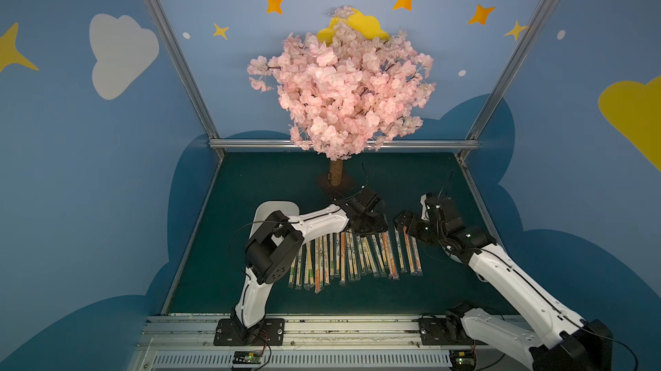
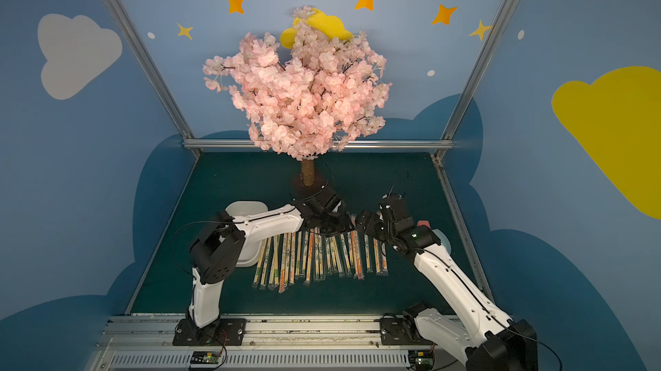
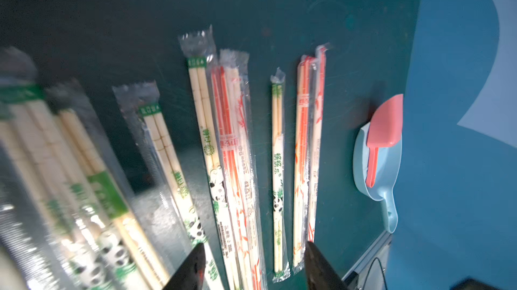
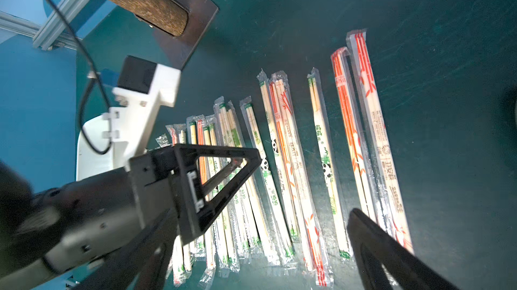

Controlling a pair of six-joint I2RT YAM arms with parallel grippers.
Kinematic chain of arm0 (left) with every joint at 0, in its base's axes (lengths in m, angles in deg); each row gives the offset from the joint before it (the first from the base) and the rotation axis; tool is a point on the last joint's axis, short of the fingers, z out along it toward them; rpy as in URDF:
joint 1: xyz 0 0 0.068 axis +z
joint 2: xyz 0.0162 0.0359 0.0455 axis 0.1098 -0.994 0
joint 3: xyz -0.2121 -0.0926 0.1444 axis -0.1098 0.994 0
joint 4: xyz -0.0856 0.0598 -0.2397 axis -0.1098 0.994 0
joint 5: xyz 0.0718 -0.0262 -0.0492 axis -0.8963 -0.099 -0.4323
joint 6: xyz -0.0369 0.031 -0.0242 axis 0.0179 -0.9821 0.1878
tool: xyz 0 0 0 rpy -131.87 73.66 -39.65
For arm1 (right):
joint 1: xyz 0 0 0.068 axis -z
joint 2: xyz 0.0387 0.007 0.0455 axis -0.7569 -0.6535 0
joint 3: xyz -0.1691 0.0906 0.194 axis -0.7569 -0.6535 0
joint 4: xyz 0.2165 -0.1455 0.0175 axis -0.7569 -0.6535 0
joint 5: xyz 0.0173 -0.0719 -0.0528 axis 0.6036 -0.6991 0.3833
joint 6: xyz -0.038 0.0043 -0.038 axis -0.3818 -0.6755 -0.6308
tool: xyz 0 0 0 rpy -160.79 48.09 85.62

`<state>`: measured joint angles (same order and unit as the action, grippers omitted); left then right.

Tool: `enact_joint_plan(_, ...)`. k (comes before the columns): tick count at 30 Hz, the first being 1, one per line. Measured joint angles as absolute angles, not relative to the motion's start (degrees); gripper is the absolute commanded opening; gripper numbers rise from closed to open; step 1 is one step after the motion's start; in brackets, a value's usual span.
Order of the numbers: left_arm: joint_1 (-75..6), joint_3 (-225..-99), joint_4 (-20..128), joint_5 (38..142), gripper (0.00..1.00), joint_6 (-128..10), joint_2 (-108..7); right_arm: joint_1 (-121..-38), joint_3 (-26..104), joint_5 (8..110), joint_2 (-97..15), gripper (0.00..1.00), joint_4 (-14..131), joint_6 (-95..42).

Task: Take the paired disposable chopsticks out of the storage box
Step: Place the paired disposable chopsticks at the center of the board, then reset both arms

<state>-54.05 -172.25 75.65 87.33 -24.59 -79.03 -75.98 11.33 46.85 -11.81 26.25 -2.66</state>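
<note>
In both top views, the chopsticks (image 1: 352, 258) lie fanned across the tabletop (image 1: 286, 172) just beside the box (image 1: 277, 208), whose visible part looks empty. Left wrist view: the left gripper (image 3: 254, 245) is parted above them, holding nothing. Right wrist view: the right gripper (image 4: 263, 216) is wide and empty. I judge the job nearly done.

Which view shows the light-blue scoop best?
The left wrist view: the light-blue scoop lies whole there, a pink piece on it. In a top view only its edge shows behind the right arm. The right wrist view misses it.
</note>
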Motion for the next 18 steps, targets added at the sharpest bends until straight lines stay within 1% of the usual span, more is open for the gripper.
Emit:
enact_joint_plan(4, -53.9, -169.6, 77.5, 81.2, 0.78, -29.0, -67.8, -75.4, 14.4, 44.5, -12.2, 0.98, 26.7, -4.3)
enact_joint_plan(6, -53.7, -166.1, 78.0, 77.2, 0.87, -31.1, -60.5, -74.3, 15.9, 43.0, -12.9, 0.98, 27.4, -5.0)
enact_joint_plan(8, -53.2, -162.2, 78.6, 73.4, 1.0, -33.2, -54.1, -72.9, 16.5, 41.2, -13.8, 0.98, 28.8, -5.7)
enact_joint_plan(12, -49.6, -154.9, 81.3, 65.6, 1.0, -37.9, -43.1, -69.3, 16.1, 37.2, -15.9, 0.98, 33.0, -7.8)
enact_joint_plan(15, -42.9, -148.4, 81.4, 60.6, 1.0, -42.8, -35.3, -66.1, 14.1, 34.2, -16.2, 0.98, 38.5, -9.9)
enact_joint_plan(18, -34.9, -139.5, 77.7, 55.5, 1.0, -49.6, -26.3, -62.6, 12.3, 32.3, -16.5, 0.98, 43.5, -13.3)
